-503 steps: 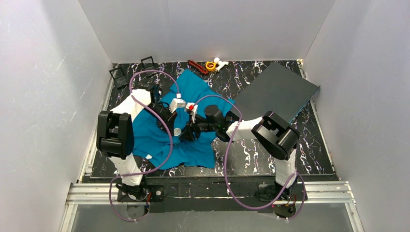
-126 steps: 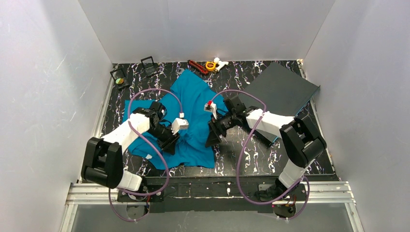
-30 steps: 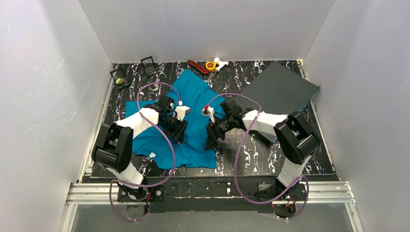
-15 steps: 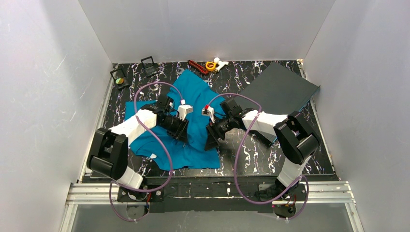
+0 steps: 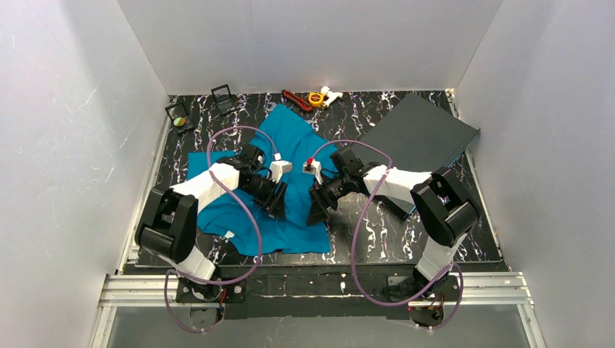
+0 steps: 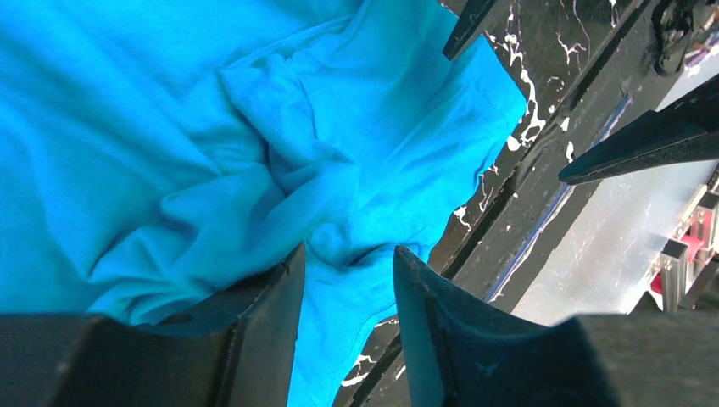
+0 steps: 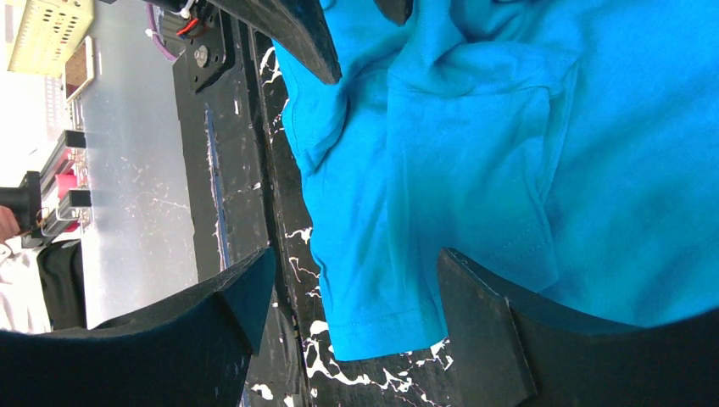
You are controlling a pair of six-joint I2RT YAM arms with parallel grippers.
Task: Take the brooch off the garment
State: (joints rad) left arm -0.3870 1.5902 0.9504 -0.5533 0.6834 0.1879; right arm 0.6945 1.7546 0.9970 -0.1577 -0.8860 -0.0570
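My left pincer, fingers narrowly parted, hangs over a bunched fold of the teal T-shirt. My right pincer, spread wide and empty, hangs above its hem.

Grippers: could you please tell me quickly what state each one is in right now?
Left gripper: jaws partly open over a bunched fold of the T-shirt, no clear grip.
Right gripper: jaws wide open above the T-shirt's hem, holding nothing.

Your garment is a teal-blue short-sleeved T-shirt of plain soft cloth. It lies spread but rumpled to the left of the dark grey board, near it. Its middle is bunched into folds, and its stitched near hem lies flat.
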